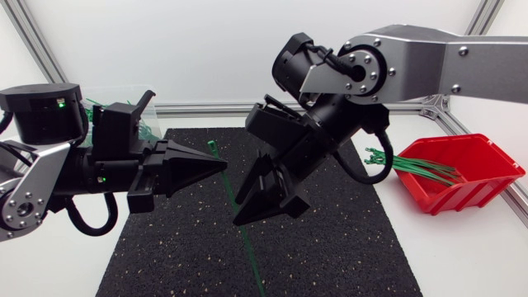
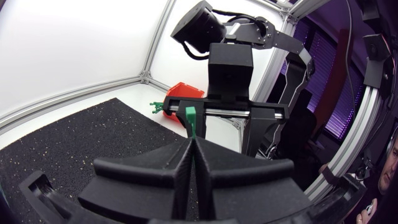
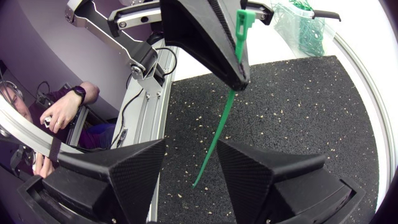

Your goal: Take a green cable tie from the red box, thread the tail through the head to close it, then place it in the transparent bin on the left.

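Right gripper (image 3: 189, 149): fingers wide apart, holding nothing. It hangs above the middle of the black mat (image 1: 330, 256), with the tie's lower strap in the gap between the fingers, touching neither as far as you can see.
Left gripper (image 1: 219, 165): fingers closed flat on the green cable tie (image 1: 250, 252) just below its head. It sits above the mat's left half, tips aimed toward the mat's middle.
Green cable tie: straight and unlooped, head uppermost, tail hanging free above the mat's near half.
Red box (image 1: 470, 186): just off the mat's right edge, with more green ties lying in it and over its rim.
Transparent bin (image 3: 292, 31): beyond the mat's far left corner, behind the left arm (image 1: 49, 177); green ties show inside.
Done: judge one tie as taken out and presented upright.
Left to do: catch the tail, thread it through the head, carry the closed tie to the bin.
Arm pose: the left arm reaches in level from the mat's left side. The right arm (image 1: 429, 58) comes from beyond the mat's far right corner, wrist pitched steeply down toward the tail.
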Controlling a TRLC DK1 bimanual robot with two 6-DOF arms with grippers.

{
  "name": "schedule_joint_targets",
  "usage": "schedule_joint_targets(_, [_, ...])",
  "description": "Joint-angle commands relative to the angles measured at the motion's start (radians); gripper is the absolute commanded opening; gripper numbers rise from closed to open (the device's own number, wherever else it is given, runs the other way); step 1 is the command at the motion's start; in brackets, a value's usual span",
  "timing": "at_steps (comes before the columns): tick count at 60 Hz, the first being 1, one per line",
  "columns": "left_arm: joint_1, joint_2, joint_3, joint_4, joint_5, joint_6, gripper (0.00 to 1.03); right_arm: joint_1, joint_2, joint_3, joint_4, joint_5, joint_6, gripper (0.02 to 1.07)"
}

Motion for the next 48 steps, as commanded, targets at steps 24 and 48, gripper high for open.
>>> schedule_joint_targets(24, [-0.056, 0.006, 0.032, -0.062, 0.007, 0.075, 0.04, -0.025, 0.034, 0.017, 0.011, -0.028, -0.016, 0.43])
schedule_joint_targets(48, [-0.089, 0.002, 0.043, -0.076, -0.014, 0.075, 0.04, -0.019, 0.025, -0.024, 0.039, -0.034, -0.007, 0.08])
